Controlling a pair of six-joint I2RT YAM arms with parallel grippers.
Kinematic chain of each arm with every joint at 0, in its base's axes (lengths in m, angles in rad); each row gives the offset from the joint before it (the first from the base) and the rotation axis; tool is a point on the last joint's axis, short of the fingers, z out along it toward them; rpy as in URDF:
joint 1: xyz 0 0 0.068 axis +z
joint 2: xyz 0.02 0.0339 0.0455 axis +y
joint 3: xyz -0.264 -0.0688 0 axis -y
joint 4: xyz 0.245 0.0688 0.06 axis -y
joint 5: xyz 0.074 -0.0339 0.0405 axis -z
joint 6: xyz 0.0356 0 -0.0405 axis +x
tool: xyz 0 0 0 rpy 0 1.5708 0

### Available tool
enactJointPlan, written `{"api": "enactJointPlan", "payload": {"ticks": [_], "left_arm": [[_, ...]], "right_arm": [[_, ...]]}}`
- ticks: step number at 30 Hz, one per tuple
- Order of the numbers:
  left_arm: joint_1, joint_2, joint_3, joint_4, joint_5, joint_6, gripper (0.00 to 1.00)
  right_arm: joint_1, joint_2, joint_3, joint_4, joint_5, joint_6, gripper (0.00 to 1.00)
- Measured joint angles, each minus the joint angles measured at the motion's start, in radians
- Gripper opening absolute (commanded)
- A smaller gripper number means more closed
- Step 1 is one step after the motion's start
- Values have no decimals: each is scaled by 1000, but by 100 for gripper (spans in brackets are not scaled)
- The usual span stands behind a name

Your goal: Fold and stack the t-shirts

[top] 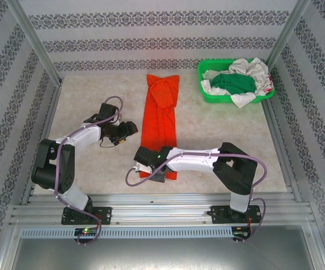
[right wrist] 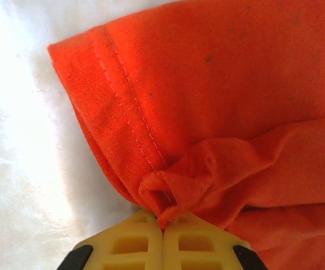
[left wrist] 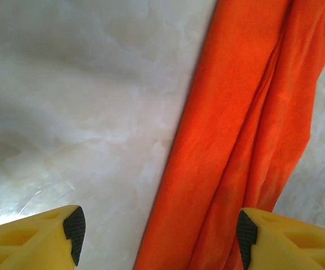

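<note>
Hem stitching (right wrist: 123,101) on t-shirt (right wrist: 235,79) (right wrist)

Surface: pale marbled tabletop (top: 224,129)
Centre: bright orange-red cloth t-shirt (top: 159,129), lying as a long narrow strip
Far right: green plastic lattice basket (top: 221,99)

orange t-shirt (top: 159,126) — 1 | green t-shirt (top: 234,84) — 1 | basket (top: 210,95) — 1 | arms (top: 196,158) — 2

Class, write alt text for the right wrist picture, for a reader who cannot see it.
The right gripper, yellow fingers shut, pinches a bunched fold at the stitched hem of an orange-red t-shirt. The shirt lies on a pale table.
</note>
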Motion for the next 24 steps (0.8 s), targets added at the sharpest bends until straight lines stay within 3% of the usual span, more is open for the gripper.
{"api": "enactJointPlan", "payload": {"ticks": [11,16,18,24], "left_arm": [[0,-39,-14,63,-39,87,76],[0,-129,-26,79,-89,196,88],[0,-180,-60,121,-104,237,100],[0,-315,-201,213,-153,331,100]], "right_arm": [[-2,-62,17,-39,4,-35,0],[-6,-93,24,-76,-5,-53,0],[-16,-110,25,-96,-10,-66,0],[-85,-149,59,-149,-46,-122,0]]}}
